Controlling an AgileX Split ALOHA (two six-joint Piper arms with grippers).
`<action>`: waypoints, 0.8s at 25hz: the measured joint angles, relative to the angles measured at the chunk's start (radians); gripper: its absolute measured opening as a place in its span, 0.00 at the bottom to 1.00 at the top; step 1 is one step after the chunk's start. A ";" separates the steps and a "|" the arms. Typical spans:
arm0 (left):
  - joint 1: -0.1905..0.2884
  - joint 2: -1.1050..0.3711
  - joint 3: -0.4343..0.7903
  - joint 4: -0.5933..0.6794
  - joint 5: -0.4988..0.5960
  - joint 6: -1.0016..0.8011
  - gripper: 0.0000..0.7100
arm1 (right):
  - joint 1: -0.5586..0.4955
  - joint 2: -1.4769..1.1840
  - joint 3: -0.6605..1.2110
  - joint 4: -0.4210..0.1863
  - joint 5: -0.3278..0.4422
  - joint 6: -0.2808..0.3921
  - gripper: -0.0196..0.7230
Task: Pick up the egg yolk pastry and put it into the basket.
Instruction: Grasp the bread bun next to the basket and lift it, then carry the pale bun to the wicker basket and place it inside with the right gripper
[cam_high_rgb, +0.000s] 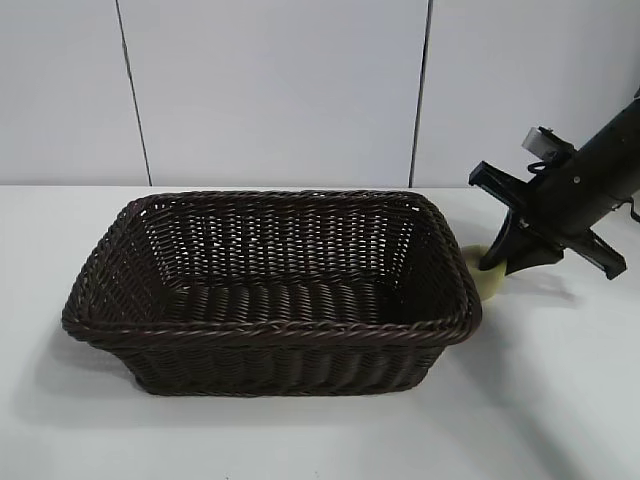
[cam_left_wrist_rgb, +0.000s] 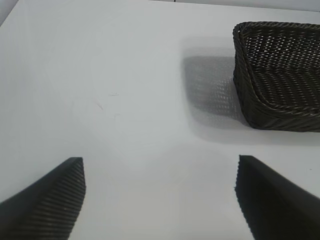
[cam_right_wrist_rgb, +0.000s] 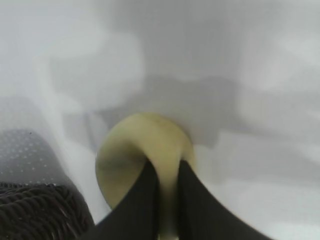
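The dark brown woven basket (cam_high_rgb: 270, 290) sits in the middle of the white table. The pale cream-yellow egg yolk pastry (cam_high_rgb: 487, 280) peeks out just past the basket's right rim, mostly hidden behind it. My right gripper (cam_high_rgb: 503, 262) is down at the pastry, and in the right wrist view (cam_right_wrist_rgb: 167, 172) its two black fingers pinch the pastry's (cam_right_wrist_rgb: 135, 150) edge between them. My left gripper (cam_left_wrist_rgb: 160, 172) is open and empty over bare table, away from the basket's (cam_left_wrist_rgb: 280, 75) end; it is out of the exterior view.
A white panelled wall stands behind the table. Bare white table lies in front of the basket and to its right (cam_high_rgb: 560, 380).
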 joint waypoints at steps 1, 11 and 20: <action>0.000 0.000 0.000 0.000 0.000 0.000 0.84 | 0.000 -0.007 0.000 -0.001 0.006 -0.006 0.07; 0.000 0.000 0.000 0.000 0.000 0.000 0.84 | 0.000 -0.268 -0.091 -0.061 0.234 -0.016 0.06; 0.000 0.000 0.000 0.000 0.000 0.000 0.84 | 0.037 -0.350 -0.116 -0.072 0.309 -0.011 0.06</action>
